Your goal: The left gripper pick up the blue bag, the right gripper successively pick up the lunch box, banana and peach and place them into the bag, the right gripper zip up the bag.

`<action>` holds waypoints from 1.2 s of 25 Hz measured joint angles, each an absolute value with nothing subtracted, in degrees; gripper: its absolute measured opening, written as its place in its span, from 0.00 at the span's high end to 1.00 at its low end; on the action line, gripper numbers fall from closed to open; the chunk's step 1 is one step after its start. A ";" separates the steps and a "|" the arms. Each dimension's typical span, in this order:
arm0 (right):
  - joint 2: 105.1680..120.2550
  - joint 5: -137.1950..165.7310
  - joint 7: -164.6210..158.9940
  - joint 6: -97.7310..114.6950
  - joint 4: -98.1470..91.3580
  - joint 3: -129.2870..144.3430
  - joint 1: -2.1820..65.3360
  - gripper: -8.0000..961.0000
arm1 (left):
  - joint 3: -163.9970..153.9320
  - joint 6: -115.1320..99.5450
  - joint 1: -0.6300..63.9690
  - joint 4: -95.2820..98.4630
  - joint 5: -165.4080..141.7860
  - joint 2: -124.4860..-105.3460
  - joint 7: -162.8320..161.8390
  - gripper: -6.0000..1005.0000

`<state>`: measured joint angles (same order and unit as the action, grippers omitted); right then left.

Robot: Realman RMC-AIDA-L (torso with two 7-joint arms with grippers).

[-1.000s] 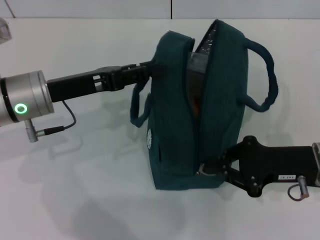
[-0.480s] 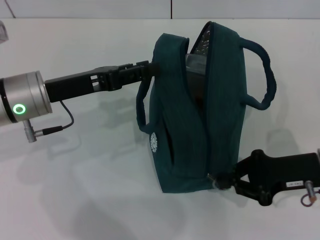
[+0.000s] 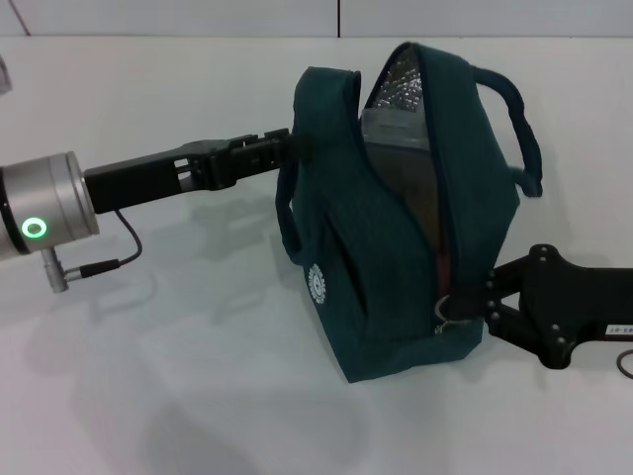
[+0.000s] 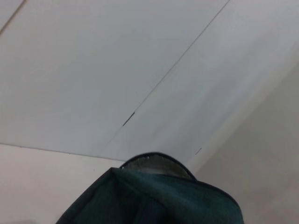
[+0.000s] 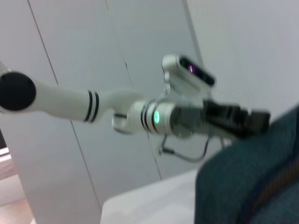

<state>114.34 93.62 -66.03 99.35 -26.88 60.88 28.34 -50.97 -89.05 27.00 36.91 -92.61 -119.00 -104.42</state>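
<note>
With left end effector opening at the blue bag at frame centre, draw the zipper pull, pinched by right end effector, steadily along the open seam.

head view looks down; wrist views sit close, perhaps upward; all share the bag.

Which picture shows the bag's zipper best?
The head view: the zipper runs down the blue bag to the right gripper. The right wrist view shows a short blurry stretch; the left wrist view shows mostly white background, with some fabric at the bottom.
</note>
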 joint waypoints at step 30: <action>115.55 79.37 -64.93 99.16 -25.28 60.29 35.11 0.98 | -47.91 -99.74 14.95 26.35 -95.42 -119.41 -74.42 0.44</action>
<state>115.55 79.37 -64.93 99.16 -25.28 60.29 35.11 -47.91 -99.74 14.95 26.35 -95.42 -119.41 -74.42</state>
